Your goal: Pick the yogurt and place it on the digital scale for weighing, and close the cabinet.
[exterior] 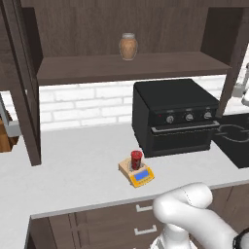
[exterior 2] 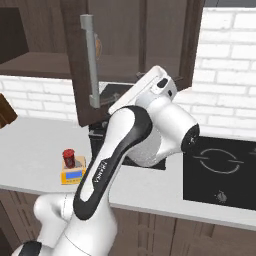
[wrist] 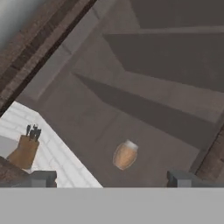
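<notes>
I see the yogurt (exterior: pixel 136 159) on the scale (exterior: pixel 137 173). Cabinet (exterior 2: pixel 83 65) remains open, apparently. Tool (wrist: pixel 111 178) released, empty; closing outstanding.

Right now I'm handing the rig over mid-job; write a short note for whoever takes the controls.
Tool: open, holding nothing, raised near the cabinet and looking in at the tan jar on the shelf.
Yogurt: upright on the digital scale, on the counter in front of the black oven. That step looks done.
Cabinet: doors open, the right one with the silver bar handle swung out beside the arm.
Left to do: close the cabinet doors.
</notes>
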Tool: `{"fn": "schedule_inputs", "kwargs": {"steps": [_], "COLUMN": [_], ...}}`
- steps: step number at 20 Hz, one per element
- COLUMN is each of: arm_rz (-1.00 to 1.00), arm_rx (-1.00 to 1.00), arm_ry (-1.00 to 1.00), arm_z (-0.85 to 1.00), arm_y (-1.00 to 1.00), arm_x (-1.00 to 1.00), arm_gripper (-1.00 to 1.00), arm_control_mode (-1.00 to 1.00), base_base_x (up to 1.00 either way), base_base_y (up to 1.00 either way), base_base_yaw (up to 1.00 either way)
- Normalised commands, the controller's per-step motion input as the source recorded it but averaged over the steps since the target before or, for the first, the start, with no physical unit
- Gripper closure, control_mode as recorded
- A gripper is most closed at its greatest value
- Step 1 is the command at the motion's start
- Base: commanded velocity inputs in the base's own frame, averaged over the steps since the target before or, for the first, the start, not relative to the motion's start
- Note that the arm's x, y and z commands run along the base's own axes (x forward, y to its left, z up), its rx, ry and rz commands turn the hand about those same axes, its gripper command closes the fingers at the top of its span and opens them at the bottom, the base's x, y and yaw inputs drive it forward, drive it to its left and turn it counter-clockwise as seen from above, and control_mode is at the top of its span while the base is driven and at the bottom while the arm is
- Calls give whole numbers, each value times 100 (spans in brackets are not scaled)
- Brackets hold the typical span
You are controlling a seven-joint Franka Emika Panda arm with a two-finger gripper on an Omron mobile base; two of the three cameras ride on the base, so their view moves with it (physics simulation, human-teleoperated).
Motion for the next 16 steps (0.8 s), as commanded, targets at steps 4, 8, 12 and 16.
{"fn": "schedule_inputs", "kwargs": {"steps": [4,8,12,16], "arm_rz": [-22,-19,-10,-3], "arm_rx": [-5,-4,-9,-12], "arm_ry": [-5,0,0,0], "arm_z": [4,6,6,0], "arm_y": [100,100,82,56], "arm_x": [99,99,79,78], "arm_gripper": [-100,-100,-100,-100], "arm_control_mode": [-100,-100,-100,-100], "base_base_x": [0,0,0,0], "base_base_y": [0,0,0,0], "base_base_yaw": [0,0,0,0]}}
